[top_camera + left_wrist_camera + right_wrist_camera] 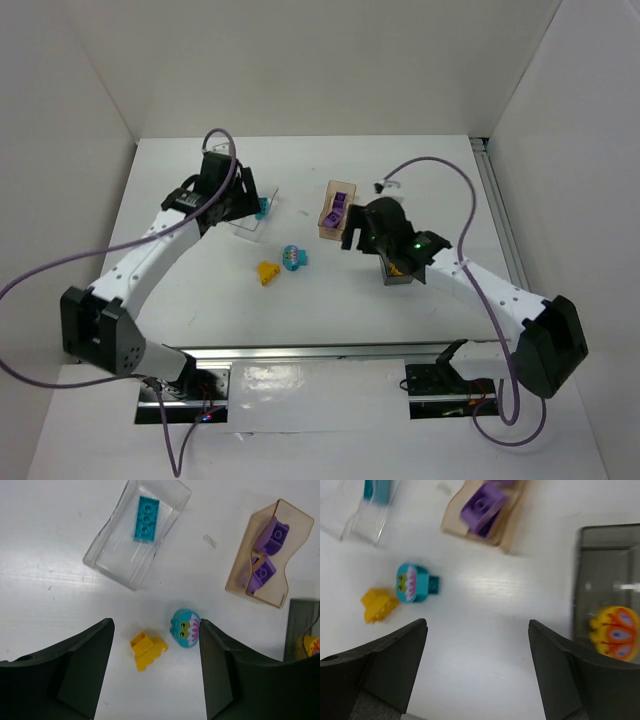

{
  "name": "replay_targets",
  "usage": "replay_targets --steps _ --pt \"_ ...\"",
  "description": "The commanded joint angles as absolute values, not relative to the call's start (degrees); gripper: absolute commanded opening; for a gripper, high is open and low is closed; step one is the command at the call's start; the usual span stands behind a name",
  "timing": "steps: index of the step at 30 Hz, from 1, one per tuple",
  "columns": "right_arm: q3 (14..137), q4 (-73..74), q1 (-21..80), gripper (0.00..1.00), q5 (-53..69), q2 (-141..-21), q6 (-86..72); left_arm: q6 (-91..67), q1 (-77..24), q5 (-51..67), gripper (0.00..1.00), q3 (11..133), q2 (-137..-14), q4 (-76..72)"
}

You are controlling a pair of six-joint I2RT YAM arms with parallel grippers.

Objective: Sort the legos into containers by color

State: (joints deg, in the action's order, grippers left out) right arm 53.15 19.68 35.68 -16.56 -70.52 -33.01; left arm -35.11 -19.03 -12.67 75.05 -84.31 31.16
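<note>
Well, from above I see my left tool (228,195) hanging by the clear tray (250,226), and my right tool (362,236) between the tan tray (329,231) and dark grey tray (391,281). Left wrist: tool spread wide, holding nothing; one cyan brick (146,518) in the clear tray, two purple bricks (274,534) in the tan, a yellow brick (147,651) and teal brick (185,627) (frog face) loose on the surface (50,590). Right wrist: wide open too, empty; an orange brick (615,632) lies in the grey tray.

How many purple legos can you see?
2. One purple brick lies in the tan tray, and a second purple brick lies beside it in the same tray. I see none elsewhere; one could hide underneath.
</note>
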Motion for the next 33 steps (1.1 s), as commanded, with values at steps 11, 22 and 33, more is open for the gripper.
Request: replay_targets --steps 11,22,33 --pt "68.81 14.78 57.65 0.87 -6.33 -97.46 -24.26 -48.69 -18.29 -15.29 0.73 50.98 -65.84 34.53" --pt "85.33 19.59 60.38 0.97 -8.17 -114.59 -17.31 -48.60 -5.81 -13.20 0.77 53.44 -62.84 38.50" --pt "90.01 24.08 59.24 0.94 -16.60 -121.11 -17.66 -42.99 -3.25 -5.72 0.76 52.91 -64.42 35.43"
